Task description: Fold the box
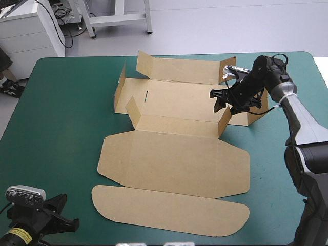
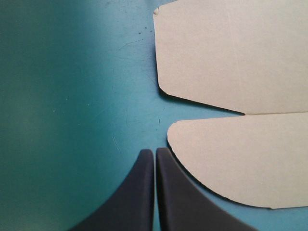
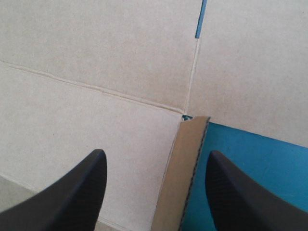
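Note:
The brown box [image 1: 174,159] lies in the middle of the table. Its lid panel and rounded tuck flap [image 1: 169,210] are flat toward the front edge. The far wall and the left end flaps are partly raised. My right gripper [image 1: 219,101] hangs open over the right end of the box's base. In the right wrist view an upright corner flap [image 3: 185,168] stands between the open fingers of the gripper [image 3: 156,161], above the board [image 3: 96,57]. My left gripper [image 1: 69,224] sits shut near the front left corner. In the left wrist view the gripper [image 2: 155,155] holds nothing, and the rounded flap [image 2: 240,159] lies just beside it.
The teal-green cover [image 1: 61,113] stretches wide to the left of the box. The rounded flap reaches close to the table's front edge. Another raised end flap [image 1: 253,117] stands under my right arm near the table's right side.

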